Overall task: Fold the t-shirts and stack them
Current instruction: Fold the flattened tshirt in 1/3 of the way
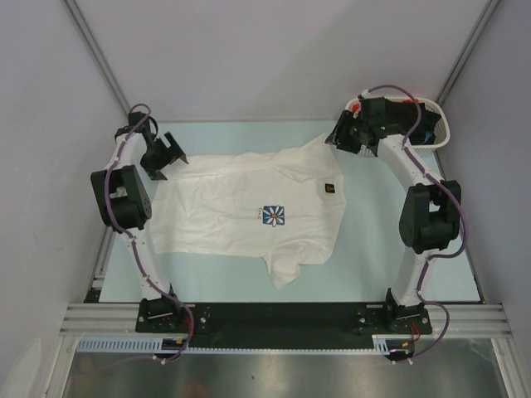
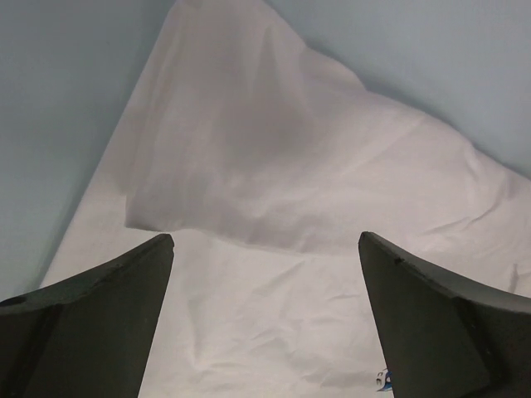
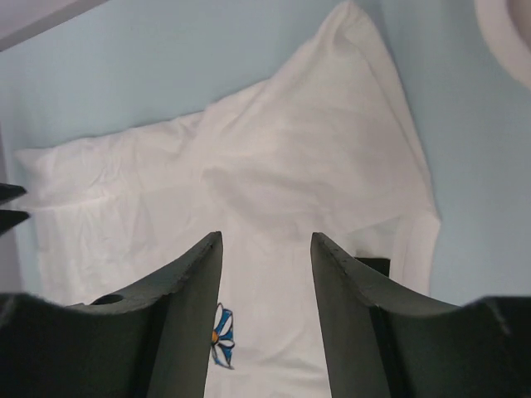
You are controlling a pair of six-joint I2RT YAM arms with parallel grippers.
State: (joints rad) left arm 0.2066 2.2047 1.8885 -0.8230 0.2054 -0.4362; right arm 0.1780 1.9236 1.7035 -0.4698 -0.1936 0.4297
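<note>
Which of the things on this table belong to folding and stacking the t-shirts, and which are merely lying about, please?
For the job:
- white t-shirt, spread flat
- left gripper and right gripper, both open
- white basket of clothes, far right corner

Lying about:
- nothing

I saw the pale blue table (image 1: pixel 365 249) bearing one white shirt (image 1: pixel 216 207), spread flat across its middle; a white basket (image 1: pixel 445 128) stood at its far right corner.
</note>
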